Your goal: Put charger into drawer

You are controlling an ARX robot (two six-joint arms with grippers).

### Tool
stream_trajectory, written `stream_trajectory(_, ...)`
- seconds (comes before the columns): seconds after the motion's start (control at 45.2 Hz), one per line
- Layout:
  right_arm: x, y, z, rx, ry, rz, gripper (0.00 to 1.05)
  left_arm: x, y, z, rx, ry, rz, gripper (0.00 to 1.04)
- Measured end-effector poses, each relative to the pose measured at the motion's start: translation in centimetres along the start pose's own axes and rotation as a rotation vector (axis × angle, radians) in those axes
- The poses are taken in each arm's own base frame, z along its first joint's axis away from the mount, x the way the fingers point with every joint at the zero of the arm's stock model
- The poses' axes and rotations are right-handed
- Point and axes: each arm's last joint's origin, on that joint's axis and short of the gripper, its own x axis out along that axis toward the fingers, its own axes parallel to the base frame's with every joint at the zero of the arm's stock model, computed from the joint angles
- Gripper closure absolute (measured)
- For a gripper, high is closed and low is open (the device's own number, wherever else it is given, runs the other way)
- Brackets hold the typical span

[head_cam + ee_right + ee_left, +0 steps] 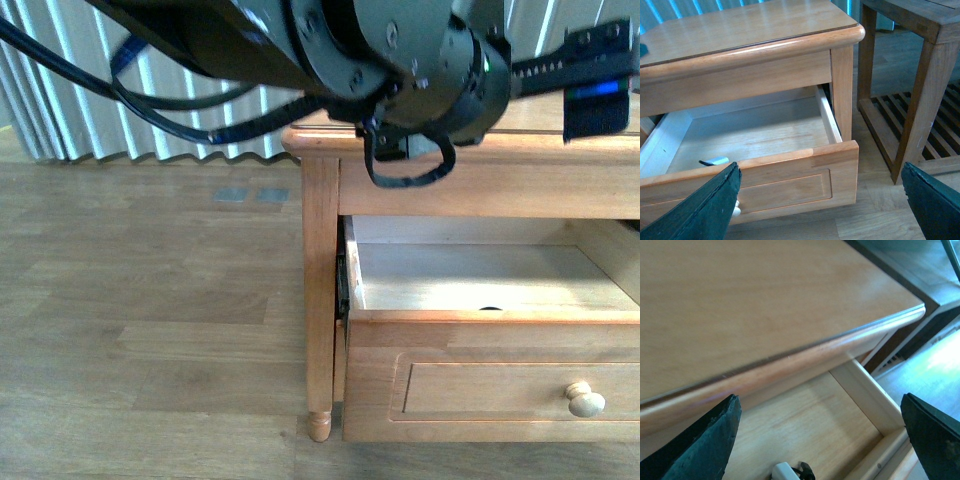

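A wood floor (150, 300) bears a table (320, 200); its drawer (480, 335) is open, the charger (715, 161) lying inside. Left gripper (819, 405) and right gripper (820, 167) hang spread, empty. Placing looks done; next, lift clear.

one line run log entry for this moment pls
drawer: open | charger: lying inside drawer | left pincer: open, empty | right pincer: open, empty

Charger (785, 472), inside the drawer (810, 425), is cut off by the left wrist picture's edge. From the right wrist, the drawer's front covers most of it. In the front view the drawer runs out of frame. Its knob (736, 210) sits half hidden behind a finger (705, 210) of the right gripper (820, 167).
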Motion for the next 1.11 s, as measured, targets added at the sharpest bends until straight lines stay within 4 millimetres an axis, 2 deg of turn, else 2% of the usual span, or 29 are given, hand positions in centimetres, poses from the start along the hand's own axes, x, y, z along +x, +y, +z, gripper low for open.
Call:
stream_trajectory(0.199, 0.0, 0.0, 0.0, 0.000, 0.000, 0.000, 0.08, -3.7, 0.0, 2.3, 0.054, -0.129, 0.138, 0.06)
stream_trajectory(0.354, 0.0, 0.0, 0.0, 0.000, 0.000, 0.000, 0.08, -7.3, 0.8, 2.4, 0.059, -0.217, 0.312, 0.06)
stream_trajectory(0.42, 0.0, 0.0, 0.0, 0.000, 0.000, 0.000, 0.08, -9.6, 1.4, 2.1, 0.043, -0.262, 0.426, 0.06)
stream_trajectory(0.597, 0.0, 0.0, 0.0, 0.000, 0.000, 0.000, 0.08, -16.6, 2.0, 0.5, 0.000, -0.349, 0.658, 0.06)
stream_trajectory(0.642, 0.0, 0.0, 0.0, 0.000, 0.000, 0.000, 0.08, -17.8, 1.9, -0.1, -0.005, -0.356, 0.689, 0.06)
stream_trajectory(0.885, 0.0, 0.0, 0.0, 0.000, 0.000, 0.000, 0.08, -23.6, 2.0, -4.4, -0.080, -0.362, 0.870, 0.06)
stream_trajectory(1.04, 0.0, 0.0, 0.0, 0.000, 0.000, 0.000, 0.08, -26.6, 2.5, -6.9, -0.167, -0.389, 0.955, 0.06)
stream_trajectory(1.106, 0.0, 0.0, 0.0, 0.000, 0.000, 0.000, 0.08, -27.2, 2.6, -7.4, -0.199, -0.409, 0.959, 0.06)
